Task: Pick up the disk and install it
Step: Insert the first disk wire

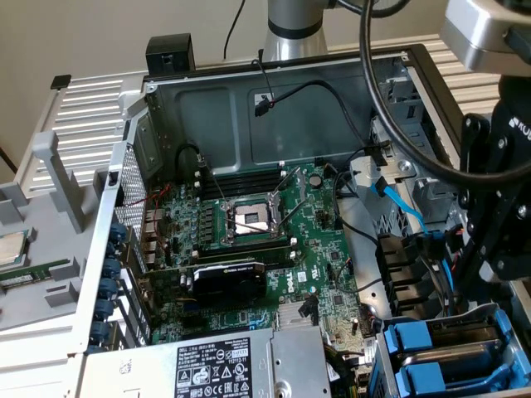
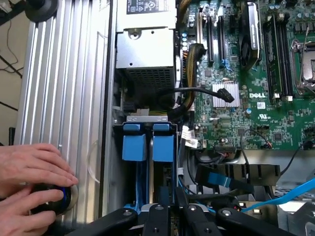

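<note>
blue-framed disk (image 2: pixel 163 147) lying in the drive bay (image 2: pixel 145 118) straight ahead of the claw (image 2: pixel 166 206), long axis in line with it; claw closed narrow, any hold undeterminable.

Place: most likely a robotics lab or hardware test bench, though little of the room itself can be seen.
Workpiece: an opened desktop computer case (image 1: pixel 249 108) with its green motherboard (image 1: pixel 274 240) laid bare.
Inside: an open processor socket (image 1: pixel 249 220), a graphics card (image 1: pixel 228 278), a grey power supply (image 1: pixel 224 369), a loose black cable (image 1: pixel 332 91), a blue data cable (image 1: pixel 398 203) and blue drive carriers (image 2: pixel 147 145).
Machine: a grey robot arm column (image 1: pixel 294 29) stands behind the case, and a black gripper (image 2: pixel 170 216) hangs over the drive bay.
Bench: a ribbed metal surface (image 2: pixel 64 98) lies beside the case.
People: a person's hands (image 2: pixel 34 182) rest on a dark round control (image 2: pixel 56 199).
</note>
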Robot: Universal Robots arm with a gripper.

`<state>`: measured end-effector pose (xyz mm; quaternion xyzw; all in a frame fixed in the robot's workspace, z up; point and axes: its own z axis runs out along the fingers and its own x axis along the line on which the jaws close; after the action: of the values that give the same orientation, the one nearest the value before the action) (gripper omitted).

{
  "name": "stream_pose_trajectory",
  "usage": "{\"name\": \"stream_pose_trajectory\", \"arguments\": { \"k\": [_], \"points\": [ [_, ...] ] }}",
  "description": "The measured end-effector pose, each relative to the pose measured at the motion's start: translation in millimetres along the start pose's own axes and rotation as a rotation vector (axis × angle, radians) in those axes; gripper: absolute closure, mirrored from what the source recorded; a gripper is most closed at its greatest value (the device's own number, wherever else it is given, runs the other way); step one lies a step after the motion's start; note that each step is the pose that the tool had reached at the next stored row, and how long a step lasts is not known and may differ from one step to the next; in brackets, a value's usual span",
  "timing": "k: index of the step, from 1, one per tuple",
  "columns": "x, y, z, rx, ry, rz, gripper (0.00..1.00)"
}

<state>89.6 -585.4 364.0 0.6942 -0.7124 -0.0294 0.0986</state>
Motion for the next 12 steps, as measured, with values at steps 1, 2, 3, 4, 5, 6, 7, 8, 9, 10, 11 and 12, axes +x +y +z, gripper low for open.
{"name": "stream_pose_trajectory", "arguments": {
  "k": [1, 2, 3, 4, 5, 6, 7, 8, 9, 10, 11, 12],
  "points": [
    [0.1, 0.0, 0.2, -0.0014, -0.0012, 0.007, 0.84],
    [0.0, -0.1, 0.7, -0.0023, -0.0029, 0.015, 0.84],
    [0.0, -0.3, 1.1, -0.0038, -0.0040, 0.022, 0.84],
    [-0.1, -0.4, 1.6, -0.0061, -0.0048, 0.026, 0.84],
    [-0.1, -0.5, 2.1, -0.0079, -0.0053, 0.029, 0.84],
    [-0.1, -0.7, 2.8, -0.0094, -0.0060, 0.032, 0.84],
    [0.0, -1.0, 3.4, -0.0107, -0.0062, 0.034, 0.84],
    [0.2, -1.3, 4.2, -0.0112, -0.0067, 0.037, 0.84],
    [0.4, -1.8, 4.9, -0.0116, -0.0071, 0.039, 0.84],
    [0.5, -2.5, 5.5, -0.0117, -0.0074, 0.041, 0.84],
    [0.7, -3.3, 6.1, -0.0120, -0.0076, 0.042, 0.84],
    [1.1, -4.1, 6.5, -0.0123, -0.0077, 0.043, 0.84]
  ]
}}
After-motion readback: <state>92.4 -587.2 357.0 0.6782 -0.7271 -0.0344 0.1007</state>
